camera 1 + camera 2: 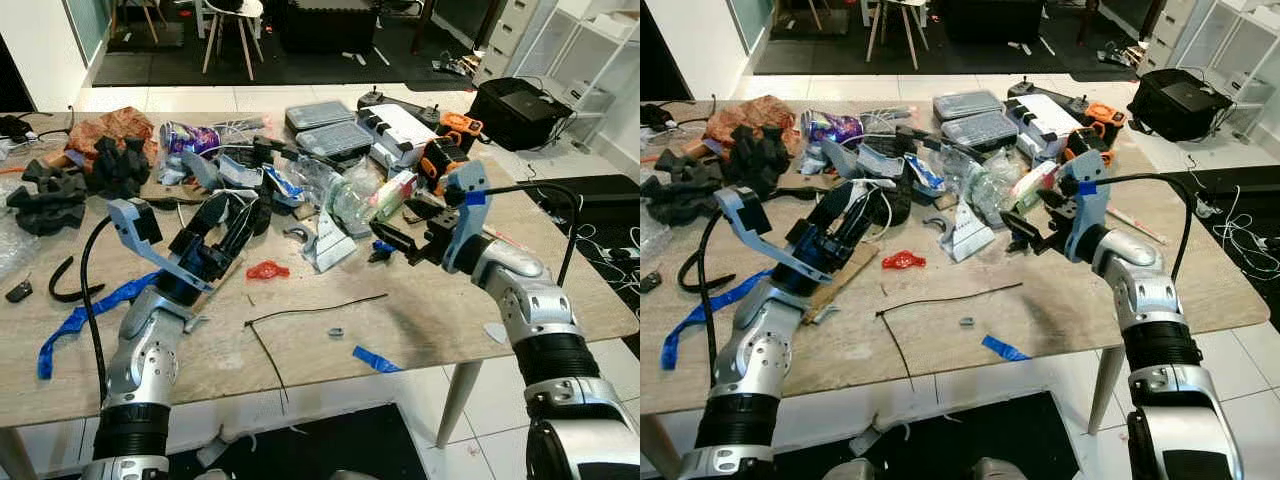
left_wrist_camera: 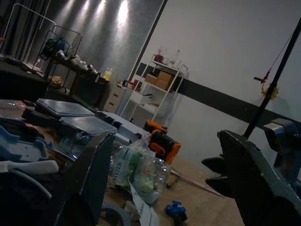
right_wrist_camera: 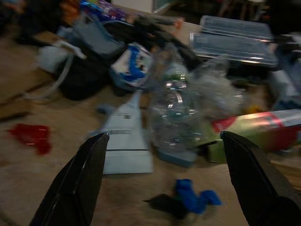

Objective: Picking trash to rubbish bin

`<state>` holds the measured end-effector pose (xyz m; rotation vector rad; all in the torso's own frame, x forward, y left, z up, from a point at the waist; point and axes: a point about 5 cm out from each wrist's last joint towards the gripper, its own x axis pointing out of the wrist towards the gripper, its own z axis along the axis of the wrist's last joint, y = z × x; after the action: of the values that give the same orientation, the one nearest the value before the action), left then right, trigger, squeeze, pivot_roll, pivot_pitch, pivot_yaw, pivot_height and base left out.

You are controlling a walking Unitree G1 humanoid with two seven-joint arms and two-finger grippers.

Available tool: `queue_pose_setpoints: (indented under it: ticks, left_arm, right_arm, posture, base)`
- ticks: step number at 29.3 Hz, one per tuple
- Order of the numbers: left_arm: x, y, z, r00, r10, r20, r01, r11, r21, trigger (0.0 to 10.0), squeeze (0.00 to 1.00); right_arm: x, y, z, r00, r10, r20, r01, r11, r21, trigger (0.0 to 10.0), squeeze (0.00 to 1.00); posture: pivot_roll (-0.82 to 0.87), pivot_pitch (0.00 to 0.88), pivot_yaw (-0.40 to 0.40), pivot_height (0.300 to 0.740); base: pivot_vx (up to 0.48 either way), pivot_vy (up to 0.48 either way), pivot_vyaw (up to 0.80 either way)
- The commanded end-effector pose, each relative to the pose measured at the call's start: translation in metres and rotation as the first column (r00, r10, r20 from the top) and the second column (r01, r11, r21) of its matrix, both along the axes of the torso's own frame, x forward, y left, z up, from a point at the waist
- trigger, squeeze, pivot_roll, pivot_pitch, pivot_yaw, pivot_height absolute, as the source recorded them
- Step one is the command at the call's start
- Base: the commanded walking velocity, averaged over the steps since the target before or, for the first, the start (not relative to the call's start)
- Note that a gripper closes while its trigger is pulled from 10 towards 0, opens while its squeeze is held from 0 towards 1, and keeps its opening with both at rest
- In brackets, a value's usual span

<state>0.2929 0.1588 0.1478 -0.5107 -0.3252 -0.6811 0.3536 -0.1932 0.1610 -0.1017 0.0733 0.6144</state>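
progress: pretty much at the start I'd say, the table (image 1: pixel 420 330) is covered in junk and nothing is picked up yet; can't spot a rubbish bin
right gripper (image 1: pixel 402 243): hovering just above the tabletop, jaws wide apart with nothing in them, aimed at the crushed plastic bottle (image 3: pixel 176 113)
left gripper (image 1: pixel 233 226): raised over the left side of the clutter, fingers spread too, empty
bottle: clear, squashed, lying on its side mid-table next to a green and red packet (image 3: pixel 254 129) and a flattened white carton (image 3: pixel 124 141)
other trash: red scrap (image 1: pixel 266 270), small blue bit (image 3: pixel 193 197), blue tape strip (image 1: pixel 376 359), black cable tie (image 1: pixel 300 310)
left to do: basically everything
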Motion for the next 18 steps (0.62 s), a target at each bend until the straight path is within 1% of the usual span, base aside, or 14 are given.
queue_pose_setpoints:
  ticks: [1,2,3,4,5,6,8,9,10,11,12,14,18]
  left_arm:
    - [0.001,-0.002,-0.003,1.0,0.003,-0.001,-0.003,0.999,0.036,10.0,0.0]
    - [0.0,-0.002,-0.002,1.0,0.007,0.012,-0.008,0.998,0.06,10.0,0.0]
    - [0.0,-0.002,-0.002,1.0,0.007,0.012,-0.008,0.998,0.06,10.0,0.0]
    - [0.0,-0.002,0.001,0.999,0.01,0.051,-0.016,0.992,0.125,10.0,0.0]
    - [-0.001,-0.001,0.002,0.997,0.009,0.072,-0.02,0.987,0.158,10.0,0.0]
    - [-0.001,-0.001,0.002,0.997,0.009,0.072,-0.02,0.987,0.158,10.0,0.0]
    - [-0.002,0.0,0.003,0.995,0.002,0.1,-0.027,0.97,0.242,10.0,0.0]
    - [-0.003,0.0,0.003,0.993,-0.016,0.116,-0.021,0.951,0.309,10.0,0.0]
    - [-0.003,0.0,0.003,0.993,-0.016,0.116,-0.021,0.951,0.309,10.0,0.0]
    - [-0.005,0.0,0.002,0.992,-0.039,0.124,-0.006,0.937,0.35,10.0,0.0]
    - [-0.005,0.0,0.002,0.992,-0.039,0.124,-0.006,0.937,0.35,10.0,0.0]
    - [-0.006,0.003,0.004,0.991,-0.045,0.128,-0.005,0.933,0.361,10.0,0.0]
    - [-0.006,0.004,0.004,0.991,-0.038,0.129,-0.012,0.93,0.367,10.0,0.0]
  right_arm:
    - [0.004,0.001,0.002,0.999,-0.019,0.026,0.02,0.999,-0.031,10.0,0.0]
    - [0.005,0.001,0.002,0.999,-0.022,0.031,0.023,0.999,-0.036,10.0,0.0]
    - [0.005,0.001,0.002,0.999,-0.022,0.031,0.023,0.999,-0.036,10.0,0.0]
    - [0.008,0.001,0.003,0.999,-0.027,0.036,0.029,0.998,-0.047,10.0,0.0]
    - [0.009,0.001,0.003,0.999,-0.028,0.038,0.03,0.998,-0.063,10.0,0.0]
    - [0.009,0.001,0.003,0.999,-0.028,0.038,0.03,0.998,-0.063,10.0,0.0]
    - [0.012,0.001,0.002,0.999,-0.029,0.043,0.033,0.995,-0.099,10.0,0.0]
    - [0.014,0.0,0.002,0.998,-0.038,0.046,0.043,0.992,-0.117,10.0,0.0]
    - [0.014,0.0,0.002,0.998,-0.038,0.046,0.043,0.992,-0.117,10.0,0.0]
    - [0.019,-0.002,0.005,0.997,-0.061,0.052,0.068,0.989,-0.13,10.0,0.0]
    - [0.019,-0.002,0.005,0.997,-0.061,0.052,0.068,0.989,-0.13,10.0,0.0]
    - [0.024,-0.005,0.009,0.994,-0.092,0.065,0.1,0.985,-0.143,10.0,0.0]
    - [0.026,-0.008,0.011,0.991,-0.112,0.075,0.121,0.983,-0.14,10.0,0.0]
  posture:
    - [0.0,0.0,-0.052,0.74]
    - [0.0,0.0,-0.052,0.74]
    - [0.0,0.0,-0.052,0.74]
    - [0.01,0.0,-0.049,0.74]
    - [0.01,0.0,-0.049,0.74]
    - [0.01,0.0,-0.049,0.74]
    - [0.01,0.0,-0.046,0.74]
    - [0.02,0.0,-0.045,0.74]
    - [0.02,0.0,-0.045,0.74]
    - [0.02,0.0,-0.045,0.74]
    - [0.02,0.0,-0.045,0.74]
    - [0.02,0.0,-0.044,0.74]
    - [0.02,0.0,-0.046,0.74]
  base:
    - [0.0,0.0,0.0]
    - [0.0,0.0,0.0]
    - [0.0,0.0,0.0]
    - [0.0,0.0,0.0]
    - [0.0,0.0,0.0]
    - [0.0,0.0,0.0]
    - [0.0,0.0,0.0]
    - [0.0,0.0,0.0]
    - [0.0,0.0,0.0]
    - [0.0,0.0,0.0]
    - [0.0,0.0,0.0]
    - [0.0,0.0,0.0]
    - [0.0,0.0,0.0]
